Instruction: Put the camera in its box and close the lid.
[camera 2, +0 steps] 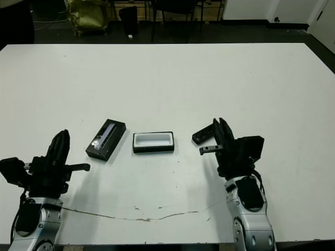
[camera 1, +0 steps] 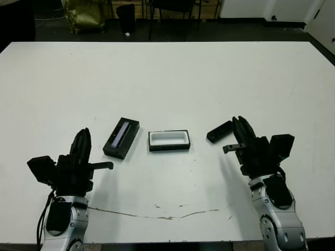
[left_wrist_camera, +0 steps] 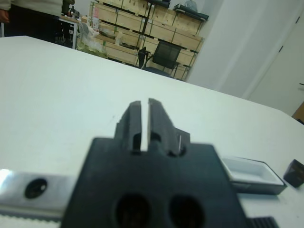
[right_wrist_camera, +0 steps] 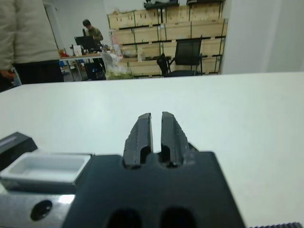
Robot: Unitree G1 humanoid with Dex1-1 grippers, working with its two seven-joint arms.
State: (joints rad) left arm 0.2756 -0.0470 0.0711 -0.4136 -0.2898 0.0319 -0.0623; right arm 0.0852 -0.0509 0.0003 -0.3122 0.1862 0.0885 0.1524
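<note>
Both grippers sit at near table edge in head view: left gripper and right gripper, fingers together, nothing held. Camera lies just ahead-left of right fingertips, long axis slanted, far end to the right. Box is mid-table, open, empty; lid just left of it, nearer left arm. Right arm is closer to camera, so prob. its pick.

L wrist: fingers nearly closed, thin slit; box beyond.

R wrist: fingers nearly closed too; box to one side.
</note>
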